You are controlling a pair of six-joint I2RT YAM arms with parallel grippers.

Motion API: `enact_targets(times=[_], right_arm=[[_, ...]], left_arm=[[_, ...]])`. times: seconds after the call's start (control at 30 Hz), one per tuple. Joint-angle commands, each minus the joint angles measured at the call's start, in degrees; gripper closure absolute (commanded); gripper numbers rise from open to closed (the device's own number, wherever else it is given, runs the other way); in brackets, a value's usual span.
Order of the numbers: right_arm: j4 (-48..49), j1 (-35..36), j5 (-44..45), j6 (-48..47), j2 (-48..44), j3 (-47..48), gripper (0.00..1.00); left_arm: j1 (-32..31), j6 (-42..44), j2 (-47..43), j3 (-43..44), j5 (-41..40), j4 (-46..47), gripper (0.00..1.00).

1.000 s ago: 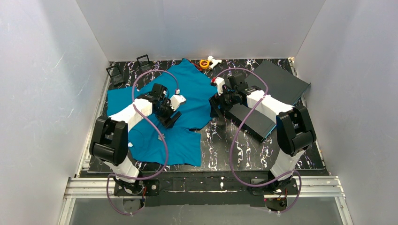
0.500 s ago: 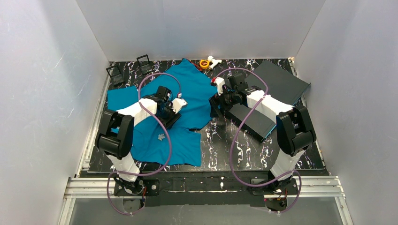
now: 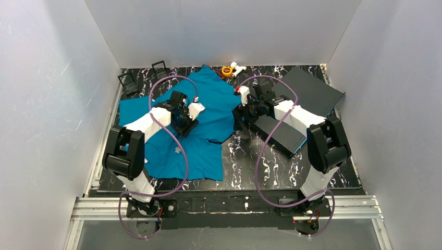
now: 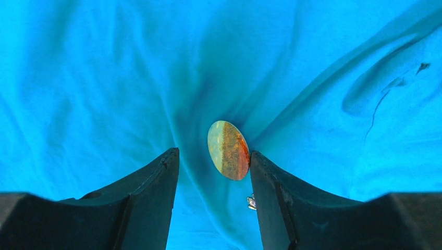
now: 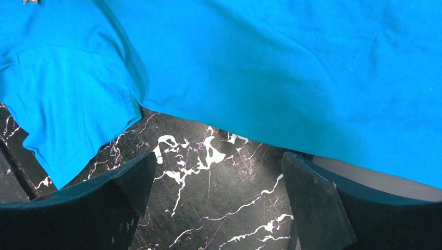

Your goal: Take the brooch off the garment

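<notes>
The garment [image 3: 211, 94] is a teal T-shirt spread over the left half of the marbled table. An oval brooch [image 4: 228, 150], pale green shading to orange-red, sits on the cloth [image 4: 104, 78], and folds run in towards it. My left gripper [image 4: 213, 152] hangs over it, open by about half. The right finger [image 4: 271, 187] touches the brooch's edge and the left finger [image 4: 151, 192] stands clear of it. In the top view the left gripper [image 3: 186, 125] is over the shirt's middle. My right gripper [image 5: 219, 161] is open over bare table by the shirt's right edge [image 5: 312, 104].
A small silver piece [image 3: 179, 150] lies on the cloth near the front, also beside the left gripper's right finger [image 4: 252, 202]. Dark grey boards [image 3: 312, 91] [image 3: 279, 133] lie under the right arm. Two black wire stands [image 3: 127, 80] and small orange and white items [image 3: 232, 69] sit at the back.
The left gripper's jaws narrowed and the arm shifted slightly towards the back. The shirt's front part drew in a little and the silver piece came clear of the cable. The right arm stayed still.
</notes>
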Motion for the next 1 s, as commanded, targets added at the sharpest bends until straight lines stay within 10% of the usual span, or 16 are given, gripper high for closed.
enact_targets(times=[0.0, 0.7, 0.97], right_arm=[[0.81, 0.0, -0.76, -0.51, -0.64, 0.42, 0.0], [0.48, 0.0, -2.99, -0.83, 1.17, 1.27, 0.0], [4.64, 0.38, -9.17, 3.83, 3.81, 2.72, 0.07]], left_arm=[[1.28, 0.33, -1.41, 1.8, -1.1, -0.57, 0.49], [6.9, -1.35, -0.82, 3.06, 6.21, -2.2, 0.99], [7.56, -2.71, -3.94, 0.73, 15.19, -2.15, 1.0]])
